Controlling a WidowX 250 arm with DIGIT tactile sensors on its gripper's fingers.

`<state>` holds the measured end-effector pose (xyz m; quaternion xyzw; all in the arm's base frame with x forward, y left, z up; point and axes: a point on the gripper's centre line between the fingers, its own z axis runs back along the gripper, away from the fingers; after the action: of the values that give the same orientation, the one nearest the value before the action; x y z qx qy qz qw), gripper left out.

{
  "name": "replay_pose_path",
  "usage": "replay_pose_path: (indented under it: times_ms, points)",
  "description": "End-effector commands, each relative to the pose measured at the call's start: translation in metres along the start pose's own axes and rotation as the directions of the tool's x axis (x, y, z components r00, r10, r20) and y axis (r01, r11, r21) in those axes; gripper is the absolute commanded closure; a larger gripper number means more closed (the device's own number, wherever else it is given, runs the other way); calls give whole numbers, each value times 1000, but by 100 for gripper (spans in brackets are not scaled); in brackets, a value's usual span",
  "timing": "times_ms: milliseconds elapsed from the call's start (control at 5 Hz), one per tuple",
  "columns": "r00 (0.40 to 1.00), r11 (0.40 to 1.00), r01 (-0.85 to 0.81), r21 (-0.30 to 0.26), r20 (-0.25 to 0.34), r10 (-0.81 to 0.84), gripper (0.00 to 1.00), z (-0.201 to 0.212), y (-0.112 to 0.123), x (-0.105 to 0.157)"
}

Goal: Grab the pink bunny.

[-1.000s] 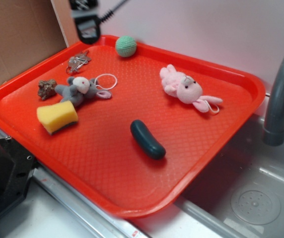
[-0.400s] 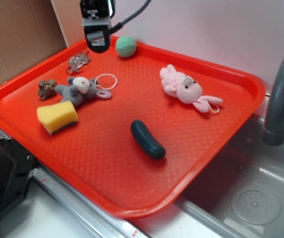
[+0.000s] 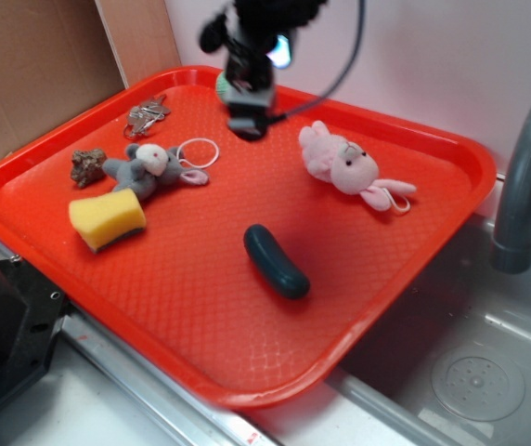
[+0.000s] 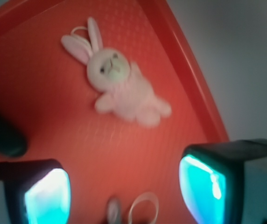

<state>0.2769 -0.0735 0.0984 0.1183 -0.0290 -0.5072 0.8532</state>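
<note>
The pink bunny (image 3: 344, 165) lies on its back at the back right of the red tray (image 3: 414, 269), ears and white loop string toward the sink. In the wrist view the pink bunny (image 4: 122, 88) is ahead of the fingers, face up, ears toward the top left. My gripper (image 3: 247, 125) hovers above the tray's back middle, left of the bunny and apart from it. The gripper (image 4: 124, 189) is open, its two teal pads wide apart with nothing held between them.
A grey plush animal (image 3: 149, 167) with a white loop, a yellow sponge (image 3: 107, 219), a brown lump (image 3: 87, 166) and a metal piece (image 3: 146, 115) sit at the tray's left. A dark green cylinder (image 3: 276, 261) lies mid-tray. A grey faucet (image 3: 525, 177) and sink stand at the right.
The gripper has swung right from the tray's back left corner to the back middle, toward the bunny, now hiding the green ball. The objects have not moved.
</note>
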Motion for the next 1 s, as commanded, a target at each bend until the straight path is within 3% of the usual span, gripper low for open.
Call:
replay_pose_path:
  times_ms: [0,200,400,600,800]
  points:
    - [986,987,159,-22,60,-158,0,-34,8,37]
    - [973,968,222,-120,94,-211,0,-60,-3,48]
    - [973,963,223,-149,102,-209,100,-61,-5,49]
    - [979,966,200,-161,65,-192,100,-56,-3,52]
    - [993,990,117,-80,-1,-118,100,-8,-2,33]
